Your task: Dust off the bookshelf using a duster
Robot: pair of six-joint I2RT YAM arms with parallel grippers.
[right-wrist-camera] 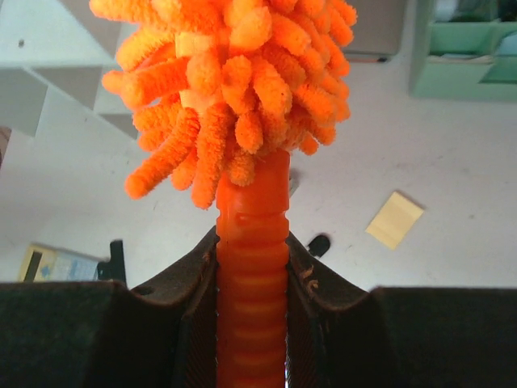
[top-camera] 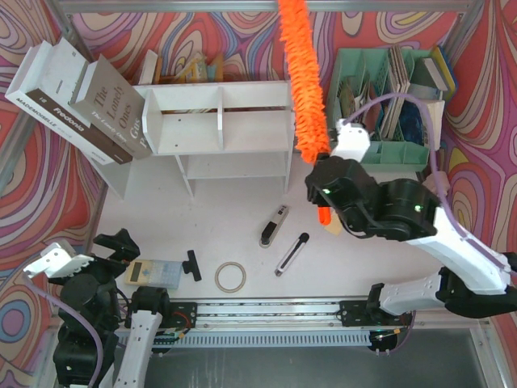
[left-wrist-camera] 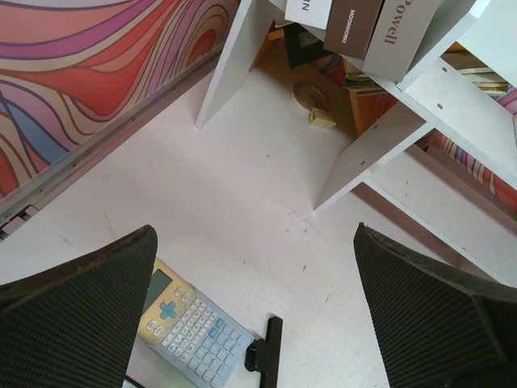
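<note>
Right gripper (right-wrist-camera: 252, 246) clenched on the ribbed orange handle of the duster (right-wrist-camera: 230, 89). We see the fluffy head rising straight out ahead of its fingers. Bookshelf (top-camera: 218, 121) stands just left of that gripper, beside the duster's head; we cannot tell if they touch. Left gripper (left-wrist-camera: 254, 242) spread wide, holding nothing. A calculator (left-wrist-camera: 190, 327) lies below its fingers.

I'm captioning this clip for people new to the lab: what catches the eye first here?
The bright orange duster, its handle clamped in the right gripper, stands up past the right end of the white bookshelf. Large books tilt at the shelf's left end, and swirling red and purple walls surround the table.
</note>
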